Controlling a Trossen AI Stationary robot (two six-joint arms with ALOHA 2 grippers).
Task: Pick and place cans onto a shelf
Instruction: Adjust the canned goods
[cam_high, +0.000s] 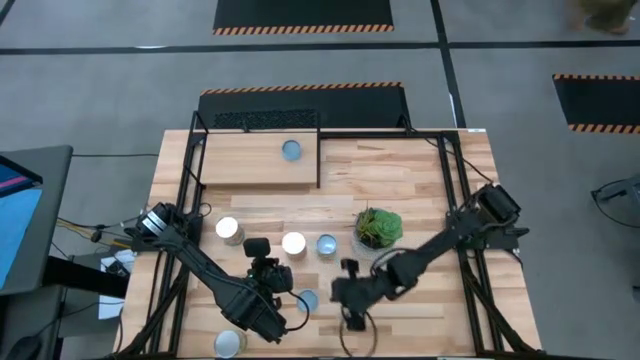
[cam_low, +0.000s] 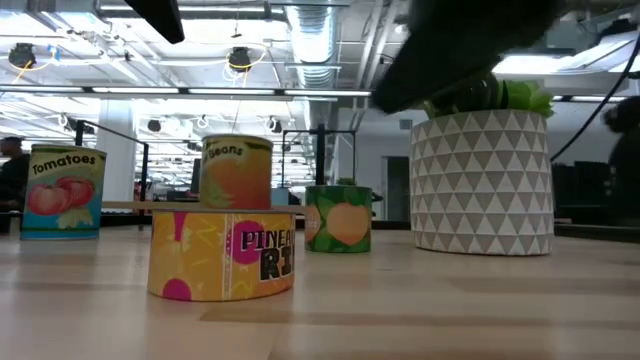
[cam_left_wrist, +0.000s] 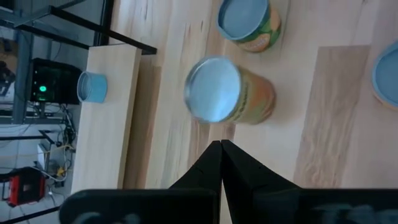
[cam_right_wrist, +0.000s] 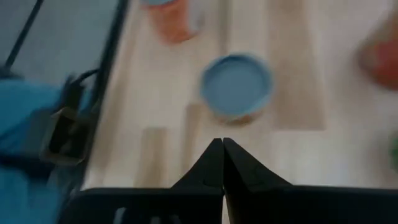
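Observation:
The light-wood shelf (cam_high: 250, 162) stands at the table's far left, with one blue-topped can (cam_high: 291, 150) on it. Other cans stand upright on the tabletop: one at mid-left (cam_high: 229, 229), two in the middle (cam_high: 293, 243) (cam_high: 327, 244), one nearer the front (cam_high: 307, 299) and one at the front edge (cam_high: 229, 343). My left gripper (cam_left_wrist: 221, 144) is shut and empty, hovering beside the silver-topped middle can (cam_left_wrist: 214, 90). My right gripper (cam_right_wrist: 222, 142) is shut and empty, pointing at the front blue-topped can (cam_right_wrist: 236, 84). In the low view the pineapple can (cam_low: 222, 255) stands nearest.
A green plant in a white patterned pot (cam_high: 378, 228) stands right of the middle cans, close to my right arm (cam_high: 420, 258). Black frame bars (cam_high: 462, 200) run along the table's sides. Bare wood lies at the far right (cam_high: 400, 170).

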